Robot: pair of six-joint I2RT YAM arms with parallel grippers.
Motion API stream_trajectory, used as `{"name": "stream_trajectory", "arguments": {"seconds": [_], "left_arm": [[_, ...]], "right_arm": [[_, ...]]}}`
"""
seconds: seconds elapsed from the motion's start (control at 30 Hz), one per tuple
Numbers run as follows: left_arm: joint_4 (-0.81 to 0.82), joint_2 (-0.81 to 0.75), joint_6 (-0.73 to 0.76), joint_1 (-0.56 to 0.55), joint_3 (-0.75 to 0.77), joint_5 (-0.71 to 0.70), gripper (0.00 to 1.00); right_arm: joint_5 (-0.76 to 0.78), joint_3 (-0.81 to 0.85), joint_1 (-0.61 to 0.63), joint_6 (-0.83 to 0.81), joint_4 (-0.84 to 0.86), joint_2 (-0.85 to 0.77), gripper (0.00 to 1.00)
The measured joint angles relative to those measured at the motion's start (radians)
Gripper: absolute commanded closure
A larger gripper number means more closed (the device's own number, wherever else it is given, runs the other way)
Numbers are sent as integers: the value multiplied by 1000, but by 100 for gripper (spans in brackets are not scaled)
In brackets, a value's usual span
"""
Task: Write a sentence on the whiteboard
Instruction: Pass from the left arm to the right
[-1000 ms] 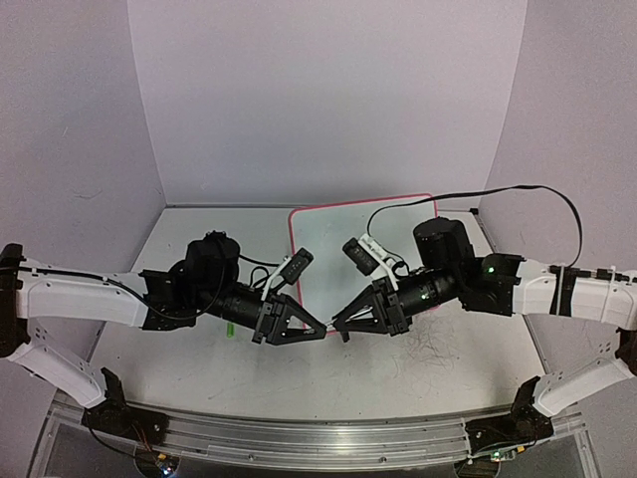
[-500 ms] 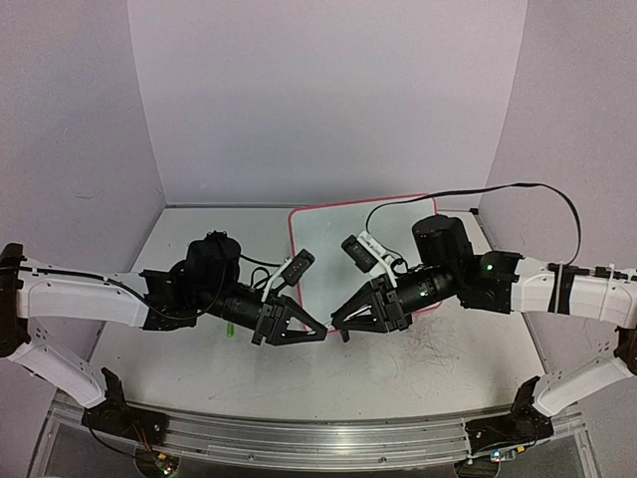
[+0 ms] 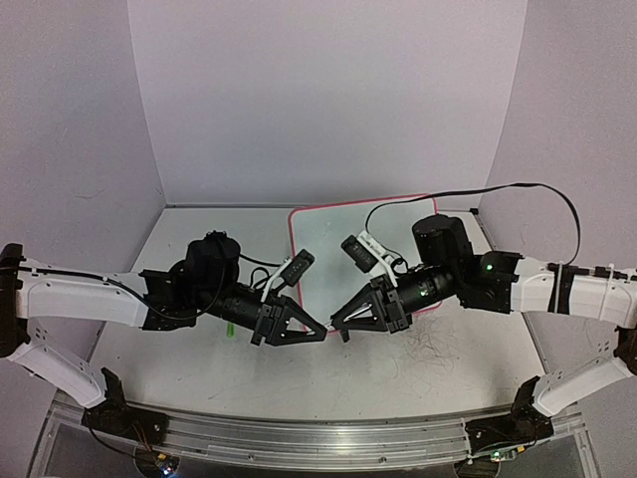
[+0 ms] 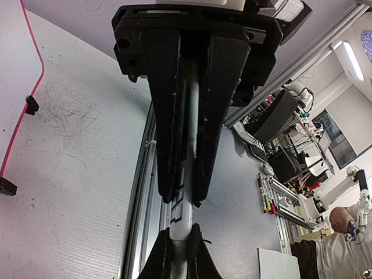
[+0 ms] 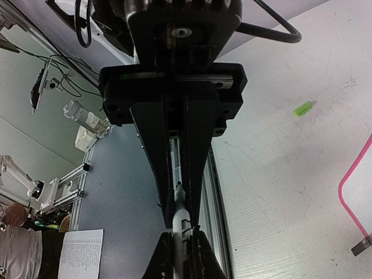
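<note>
**Inspector:** State of the left gripper [image 4: 181, 199]?

**Assessor:** Clamped on a white marker [image 4: 181, 220]. The marker runs lengthwise between the fingers and out past their tips.

**Inspector:** And the right gripper [image 5: 181, 224]?

**Assessor:** Likewise closed tight on the same marker, from the opposite end. In the overhead view the two grippers meet nose to nose over the tabletop [image 3: 438, 349], near its middle.

**Inspector:** Location of the whiteboard [image 3: 333, 224]?

**Assessor:** Flat on the table at the far middle, beyond both grippers. Its near right part is hidden under the right arm. The pink rim and two black clip feet [image 4: 31, 104] show at the left edge of the left wrist view. Both grippers sit just in front of its near edge, off the board. Whether it carries any writing cannot be told from these views.

**Inspector:** Other items?

**Assessor:** A small green cap [image 5: 303, 108] lies on the table beneath the left arm, well apart from the board. The grey surface shows scribble marks near the right gripper
</note>
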Motion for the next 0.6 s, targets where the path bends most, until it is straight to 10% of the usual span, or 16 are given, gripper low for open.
{"name": "stream_trajectory", "arguments": {"seconds": [0.1, 0.4, 0.6], "left_arm": [[0, -3, 0, 0, 0, -4, 96], [16, -64, -18, -1, -14, -110, 35], [26, -149, -30, -2, -43, -211, 24]], "right_arm": [[1, 0, 0, 0, 3, -1, 100], [124, -2, 4, 1, 28, -40, 100], [344, -45, 6, 8, 31, -170, 100]]}}
